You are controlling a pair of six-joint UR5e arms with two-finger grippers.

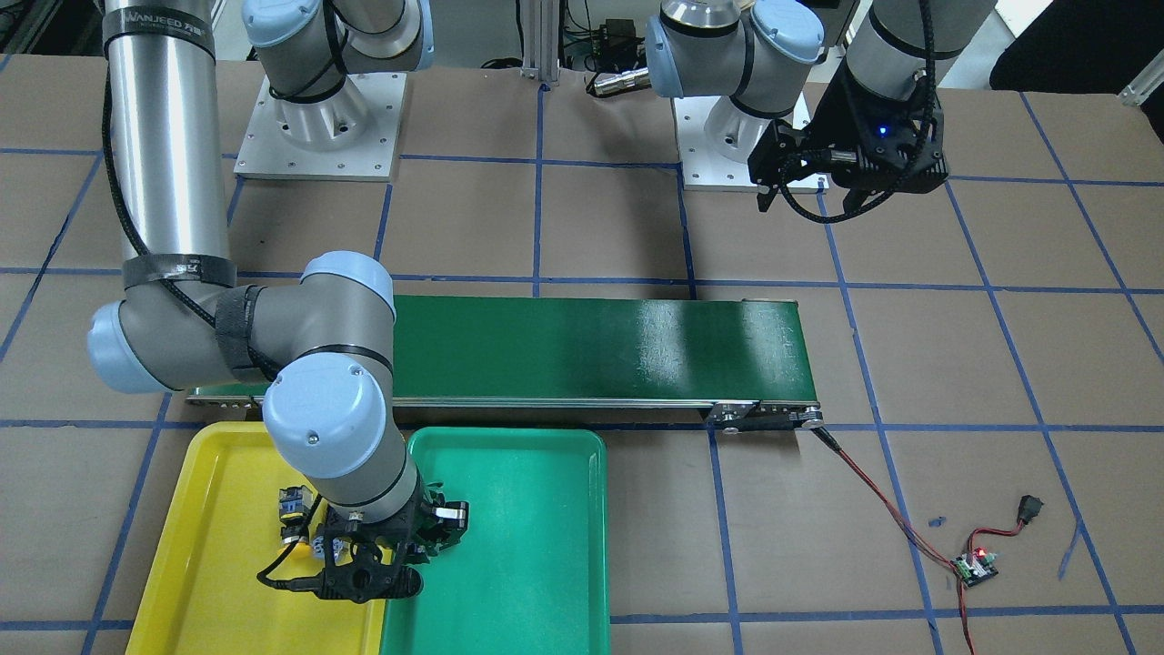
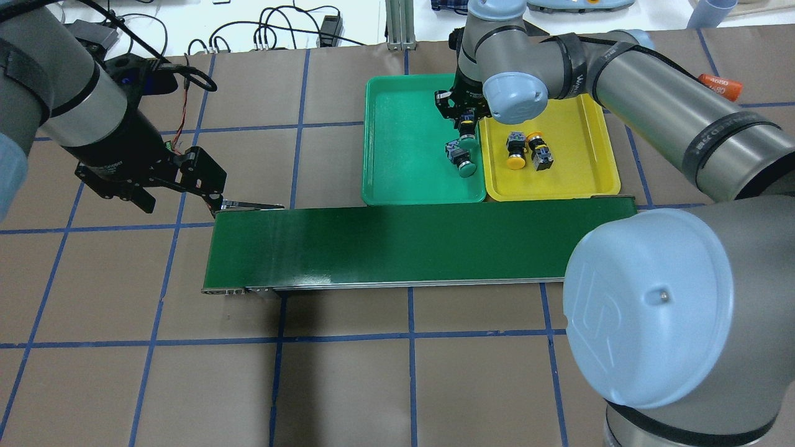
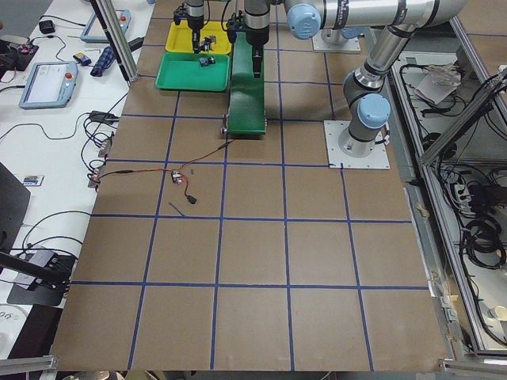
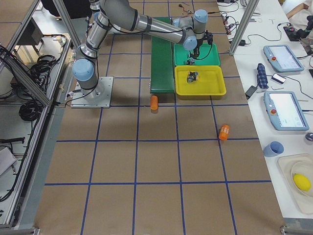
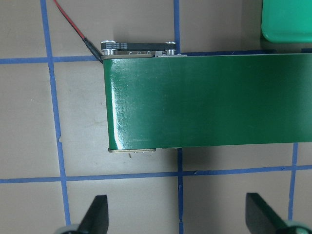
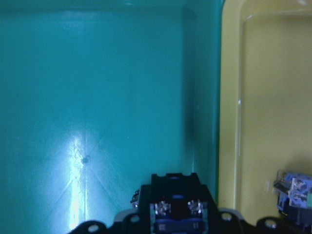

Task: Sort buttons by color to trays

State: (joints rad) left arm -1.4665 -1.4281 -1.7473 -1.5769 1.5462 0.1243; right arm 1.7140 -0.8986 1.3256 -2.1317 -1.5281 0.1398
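Right gripper [image 2: 465, 120]: seemingly pinched on green button [image 2: 467, 141], over green tray [image 2: 397, 136].
Left gripper [image 5: 178, 214]: spread, held near belt [image 5: 204, 97] end.
Yellow tray [image 2: 584, 167]: two yellow buttons [image 2: 515, 160] held.

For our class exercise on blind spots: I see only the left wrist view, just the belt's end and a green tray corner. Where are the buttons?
Observer: A yellow button and a second yellow button lie in the yellow tray.
Operator: And the green ones?
Observer: One green button lies in the green tray.
Operator: The other?
Observer: The right gripper holds the second green button over the green tray, near the edge beside the yellow tray.
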